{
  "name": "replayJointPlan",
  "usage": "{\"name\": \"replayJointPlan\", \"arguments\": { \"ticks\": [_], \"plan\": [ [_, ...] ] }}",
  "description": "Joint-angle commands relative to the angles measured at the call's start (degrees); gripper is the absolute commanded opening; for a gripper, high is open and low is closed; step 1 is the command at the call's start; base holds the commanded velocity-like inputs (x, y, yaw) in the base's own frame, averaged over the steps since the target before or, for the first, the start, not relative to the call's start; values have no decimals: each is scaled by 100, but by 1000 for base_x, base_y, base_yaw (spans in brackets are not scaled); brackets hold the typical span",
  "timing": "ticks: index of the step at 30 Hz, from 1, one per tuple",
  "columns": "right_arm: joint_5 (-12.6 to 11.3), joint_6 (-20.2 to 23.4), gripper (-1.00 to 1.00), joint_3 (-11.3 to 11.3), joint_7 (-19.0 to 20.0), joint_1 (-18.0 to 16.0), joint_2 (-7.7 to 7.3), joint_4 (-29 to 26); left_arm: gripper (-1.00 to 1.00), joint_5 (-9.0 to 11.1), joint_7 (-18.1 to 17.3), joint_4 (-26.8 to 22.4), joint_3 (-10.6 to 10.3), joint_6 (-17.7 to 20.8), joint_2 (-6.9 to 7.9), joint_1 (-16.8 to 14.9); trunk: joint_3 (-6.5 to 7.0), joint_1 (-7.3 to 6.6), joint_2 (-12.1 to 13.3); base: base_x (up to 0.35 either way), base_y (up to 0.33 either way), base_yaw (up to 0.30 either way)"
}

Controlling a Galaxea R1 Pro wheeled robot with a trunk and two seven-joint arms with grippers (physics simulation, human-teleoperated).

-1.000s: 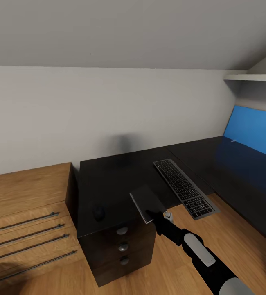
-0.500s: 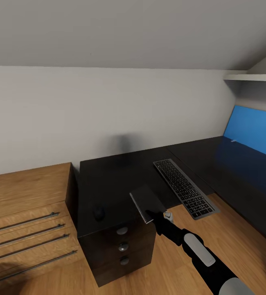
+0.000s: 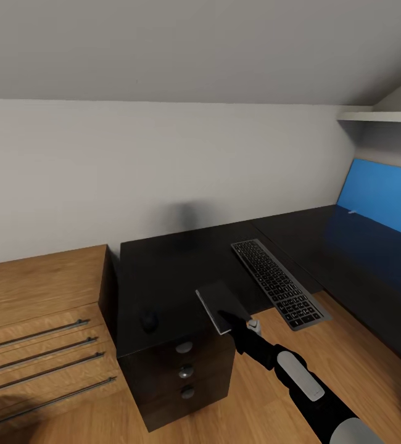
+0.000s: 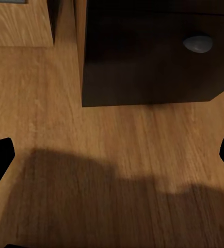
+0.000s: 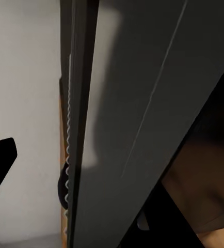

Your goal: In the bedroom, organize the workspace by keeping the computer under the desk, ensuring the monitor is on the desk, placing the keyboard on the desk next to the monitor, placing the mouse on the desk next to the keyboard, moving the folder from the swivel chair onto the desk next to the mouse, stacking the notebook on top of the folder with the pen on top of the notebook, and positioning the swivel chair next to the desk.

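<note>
My right gripper [image 3: 233, 320] is open around the thin grey notebook [image 3: 221, 303], which rests at the near edge of the glossy black desk [image 3: 163, 271]. In the right wrist view the notebook [image 5: 143, 93] shows edge-on and very close, with its spiral binding visible. The small dark mouse [image 3: 149, 320] lies on the desk left of the notebook. To the notebook's right is the slim keyboard [image 3: 279, 282], its near end jutting past the desk edge. The bright blue monitor screen stands tilted at the desk's far right. My left gripper [image 4: 112, 160] hangs open over the wood floor.
A black drawer unit with round grey knobs [image 3: 185, 370] sits under the desk's near end, also in the left wrist view [image 4: 197, 43]. Low oak drawers [image 3: 34, 308] adjoin the desk on the left. A white shelf [image 3: 379, 115] hangs at the upper right.
</note>
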Motion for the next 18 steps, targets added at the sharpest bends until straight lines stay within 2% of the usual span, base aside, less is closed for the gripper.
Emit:
{"name": "replayJointPlan", "arguments": {
  "ticks": [1, 18],
  "plan": [
    [67, -20, 100, 28, -33, -2, -4, 13, 100, 22, 42, 4, -49, -24, 2, -6, -6, 0, -2, 0, 0, 0],
    [72, -24, 100, 25, -33, -2, 0, 14, 100, 22, 42, 4, -42, -24, 2, -6, -6, 0, -2, 0, 0, 0]
  ]
}}
